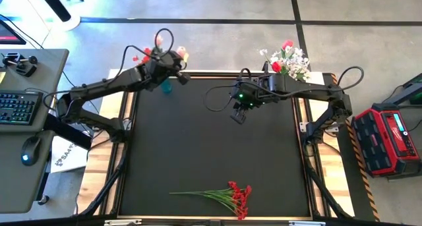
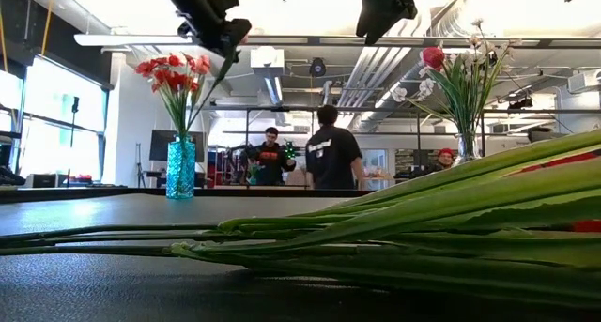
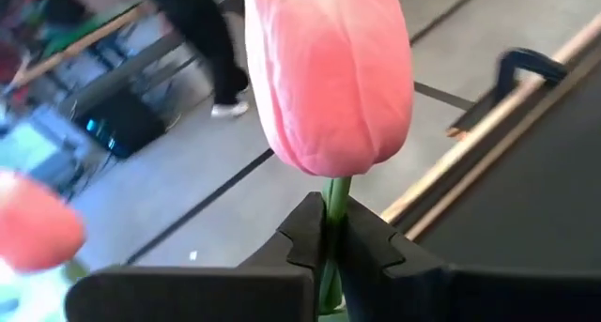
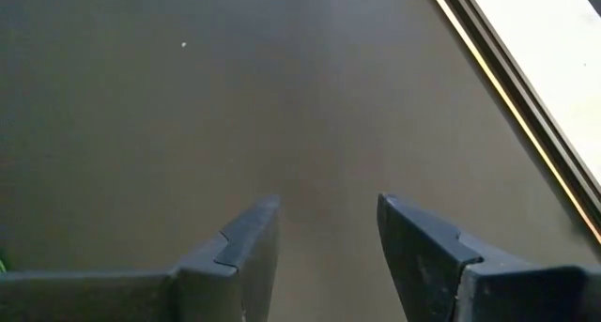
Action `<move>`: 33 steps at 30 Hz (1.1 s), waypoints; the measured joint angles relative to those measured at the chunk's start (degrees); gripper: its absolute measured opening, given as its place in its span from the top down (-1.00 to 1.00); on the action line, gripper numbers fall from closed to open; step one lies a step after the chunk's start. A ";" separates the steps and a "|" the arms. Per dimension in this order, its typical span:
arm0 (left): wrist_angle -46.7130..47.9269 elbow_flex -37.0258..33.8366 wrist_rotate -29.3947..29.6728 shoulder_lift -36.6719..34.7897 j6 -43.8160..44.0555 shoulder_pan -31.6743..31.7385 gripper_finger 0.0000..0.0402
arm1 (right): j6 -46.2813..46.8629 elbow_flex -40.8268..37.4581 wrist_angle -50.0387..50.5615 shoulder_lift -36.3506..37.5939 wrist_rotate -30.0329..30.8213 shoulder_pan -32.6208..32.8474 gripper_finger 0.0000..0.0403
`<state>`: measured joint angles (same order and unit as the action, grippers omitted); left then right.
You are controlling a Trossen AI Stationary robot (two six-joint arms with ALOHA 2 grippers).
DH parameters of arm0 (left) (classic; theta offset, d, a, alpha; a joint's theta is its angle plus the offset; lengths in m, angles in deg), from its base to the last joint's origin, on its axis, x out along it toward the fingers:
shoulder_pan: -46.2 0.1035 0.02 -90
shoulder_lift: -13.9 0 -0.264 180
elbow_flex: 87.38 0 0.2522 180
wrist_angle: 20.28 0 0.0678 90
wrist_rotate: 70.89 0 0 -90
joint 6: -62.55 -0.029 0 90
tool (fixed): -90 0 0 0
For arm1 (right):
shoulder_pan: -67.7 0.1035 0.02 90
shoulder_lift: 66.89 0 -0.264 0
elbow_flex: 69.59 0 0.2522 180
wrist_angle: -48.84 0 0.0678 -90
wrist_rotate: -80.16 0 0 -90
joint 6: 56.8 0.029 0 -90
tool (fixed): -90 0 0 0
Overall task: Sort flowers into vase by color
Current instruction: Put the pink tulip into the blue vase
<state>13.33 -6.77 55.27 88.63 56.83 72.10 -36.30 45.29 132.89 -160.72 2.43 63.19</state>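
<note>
Where the high view looks straight down on the black table (image 1: 198,140), we find the left gripper (image 1: 173,66) at the far left corner, right beside the blue vase (image 1: 165,85), with a pink tulip (image 1: 179,53) at its tip. The right gripper (image 1: 239,114) hangs over the far middle of the table, well apart from any flower. A bunch of red flowers (image 1: 239,198) lies flat at the near edge, stems pointing toward the left side. A second vase with white and red blooms (image 1: 290,60) stands at the far right corner.

In the low view, we see the blue vase (image 2: 180,169) upright with red blooms (image 2: 174,73) in it, and the left gripper (image 2: 228,36) above and just beside them. The clear vase (image 2: 467,145) holds the mixed spray. The green stems (image 2: 394,228) of the lying bunch fill the foreground. People (image 2: 331,153) stand in the room behind.

In the left wrist view, we see the two fingers (image 3: 305,242) closed on the green stem (image 3: 333,223) just below the pink tulip head (image 3: 329,73), which stands directly above the grip.

In the right wrist view, the fingers (image 4: 249,242) stand apart over bare table, holding nothing.
</note>
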 joint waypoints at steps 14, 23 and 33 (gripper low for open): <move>7.04 0.00 1.22 -0.28 14.04 8.25 0.91 | 1.53 0.00 1.13 0.00 0.02 0.01 0.16; 7.43 0.00 1.70 -0.38 11.58 9.40 0.47 | 1.54 0.00 1.11 0.00 0.02 0.00 0.16; 7.44 2.38 6.61 -5.72 3.14 9.31 0.06 | 2.61 0.00 1.05 0.00 0.02 0.00 0.16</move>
<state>20.76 -4.39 61.88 82.92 59.97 81.41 -33.68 45.29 133.94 -160.72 2.45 63.19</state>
